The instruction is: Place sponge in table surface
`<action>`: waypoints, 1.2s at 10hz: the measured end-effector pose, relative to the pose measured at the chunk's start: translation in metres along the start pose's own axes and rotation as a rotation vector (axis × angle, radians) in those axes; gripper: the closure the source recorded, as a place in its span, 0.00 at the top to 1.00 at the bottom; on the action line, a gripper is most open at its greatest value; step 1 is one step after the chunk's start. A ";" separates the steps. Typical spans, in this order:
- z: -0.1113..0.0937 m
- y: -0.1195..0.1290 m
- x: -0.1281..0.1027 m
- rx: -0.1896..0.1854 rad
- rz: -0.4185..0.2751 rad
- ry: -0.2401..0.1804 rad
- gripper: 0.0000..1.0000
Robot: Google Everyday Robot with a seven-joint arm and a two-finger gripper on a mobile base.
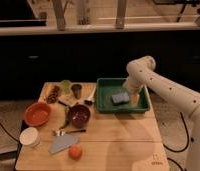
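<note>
The sponge (120, 98), a small grey-blue block, lies inside the green tray (106, 106) at the back right of the table surface (113, 142), a light wooden top with a small dark logo at its front right corner. My gripper (132, 98) hangs down from the white arm into the tray, just right of the sponge and close beside it. I cannot tell whether it touches the sponge.
Left of the tray stand a dark cup (76, 90), a dark bowl (79, 114), an orange bowl (37, 113), a white cup (30, 136), an orange fruit (75, 152) and a flat grey-blue triangular sheet (62, 143). A dark counter runs behind the table.
</note>
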 end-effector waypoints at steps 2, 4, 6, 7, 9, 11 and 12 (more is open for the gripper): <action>0.004 -0.002 0.000 -0.002 0.009 -0.011 0.80; 0.011 -0.006 0.001 -0.005 0.022 -0.026 0.80; 0.016 -0.009 0.001 -0.013 0.032 -0.038 0.80; 0.020 -0.008 0.002 -0.023 0.044 -0.043 0.80; 0.027 -0.011 0.002 -0.030 0.066 -0.060 0.80; 0.033 -0.010 0.002 -0.042 0.078 -0.073 0.80; 0.037 -0.008 0.003 -0.050 0.087 -0.079 0.80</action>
